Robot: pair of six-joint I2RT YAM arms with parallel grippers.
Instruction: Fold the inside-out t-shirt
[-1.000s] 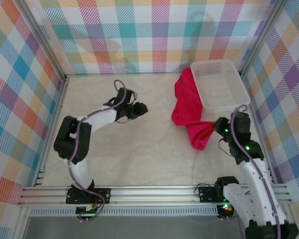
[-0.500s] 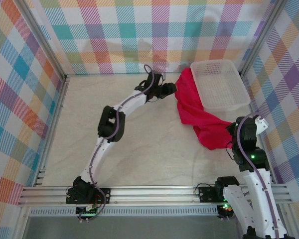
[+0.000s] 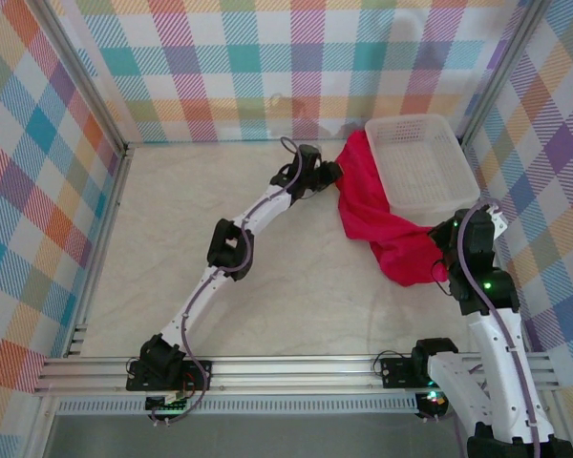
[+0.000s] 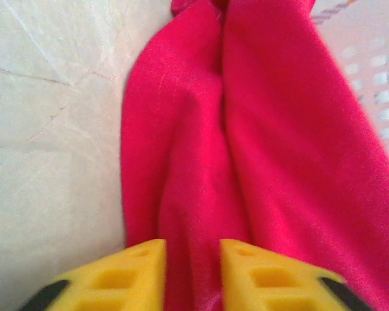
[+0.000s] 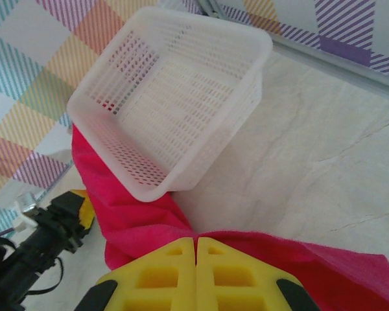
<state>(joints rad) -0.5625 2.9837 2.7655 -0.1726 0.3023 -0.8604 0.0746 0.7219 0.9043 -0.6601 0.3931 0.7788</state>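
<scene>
On the far right side of the table (image 3: 296, 296), the red shirt (image 3: 377, 218) lies in a crumpled heap. Its top end rests against the left side of the white basket (image 3: 420, 162), and a bit of it goes under the basket's near corner. The left gripper (image 4: 192, 259) is stretched far out to the shirt's left edge. Its yellow fingers (image 4: 142, 272) are closing around a fold of the cloth. The right gripper (image 5: 196, 241) is pressed tight together, pinching the shirt's near end.
</scene>
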